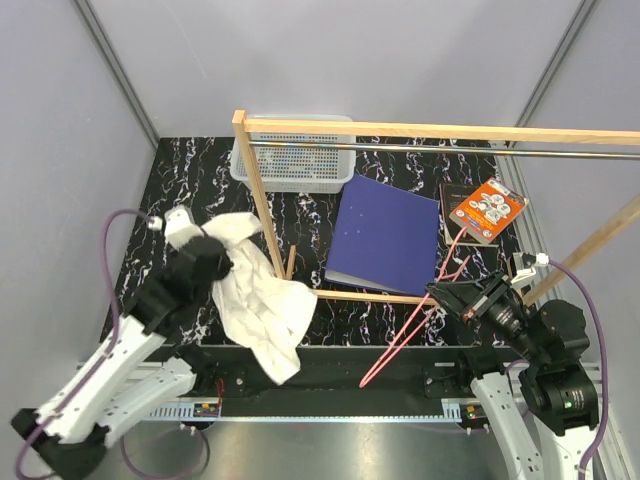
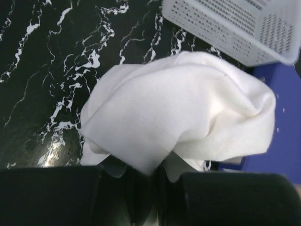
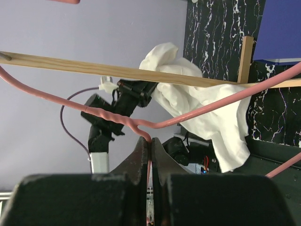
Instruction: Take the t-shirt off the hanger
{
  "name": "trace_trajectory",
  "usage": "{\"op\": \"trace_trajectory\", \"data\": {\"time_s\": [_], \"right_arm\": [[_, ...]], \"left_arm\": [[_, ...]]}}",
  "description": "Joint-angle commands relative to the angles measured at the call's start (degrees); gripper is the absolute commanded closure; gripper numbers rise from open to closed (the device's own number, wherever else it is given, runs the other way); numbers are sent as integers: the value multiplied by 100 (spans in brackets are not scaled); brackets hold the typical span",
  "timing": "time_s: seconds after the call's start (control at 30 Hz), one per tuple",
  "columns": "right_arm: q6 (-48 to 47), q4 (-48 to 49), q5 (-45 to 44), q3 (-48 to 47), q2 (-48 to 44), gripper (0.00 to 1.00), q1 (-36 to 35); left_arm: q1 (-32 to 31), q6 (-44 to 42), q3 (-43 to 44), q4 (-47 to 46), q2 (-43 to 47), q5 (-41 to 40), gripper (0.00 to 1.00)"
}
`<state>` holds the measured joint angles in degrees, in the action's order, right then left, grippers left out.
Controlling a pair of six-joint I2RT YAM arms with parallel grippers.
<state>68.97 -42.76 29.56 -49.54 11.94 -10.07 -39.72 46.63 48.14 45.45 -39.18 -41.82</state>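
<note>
Clamping fully closed on the wire neck of the hanger (image 3: 108, 116) near the table's (image 1: 200, 180) front edge, the right tool (image 3: 149, 143) steadies the frame while the left tool (image 2: 143, 170), pinched tight on a bunch of the t-shirt (image 2: 178, 103), hangs it well apart at left, so the shirt looks already free.

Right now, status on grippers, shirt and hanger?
Left gripper shut on shirt. Right gripper shut on hanger. Shirt off hanger, well apart. Frame post close beside shirt.

open: far-left table (image 1: 185, 175) corner | blocked: wooden post (image 1: 257, 190) mid-table; wooden bar (image 1: 370, 296), hanger (image 1: 395, 349) right
</note>
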Motion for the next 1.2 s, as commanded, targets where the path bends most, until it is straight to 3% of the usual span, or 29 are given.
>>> {"op": "trace_trajectory", "data": {"time_s": [0.0,0.13,0.37,0.5,0.6,0.7,0.87,1.0,1.07,1.17], "right_arm": [[-86,242,58,-126,10,100,13],[46,268,138,-73,10,100,5],[46,330,129,93,71,100,13],[99,374,173,216,80,100,-4],[143,400,243,339,98,100,5],[117,435,217,401,106,100,5],[64,488,173,454,185,100,13],[46,584,129,585,238,100,13],[64,602,94,629,256,100,13],[55,620,59,647,299,100,13]], "left_arm": [[1922,-1332,292,-1538,-433,2510,100],[3397,-1412,687,-1461,-371,3826,100],[4543,-867,1136,-1240,-661,4919,100],[4991,-305,1382,-1976,-1143,5842,100],[5412,982,1593,-3091,-1661,6964,100],[5458,2160,1786,-4726,-2319,7398,100],[5344,3114,2934,-6816,-3619,7285,100],[5020,3308,4280,-7356,-4667,7162,100],[4887,3518,4641,-8118,-5324,7109,100],[4571,3608,6036,-7905,-6404,7135,100]]}}
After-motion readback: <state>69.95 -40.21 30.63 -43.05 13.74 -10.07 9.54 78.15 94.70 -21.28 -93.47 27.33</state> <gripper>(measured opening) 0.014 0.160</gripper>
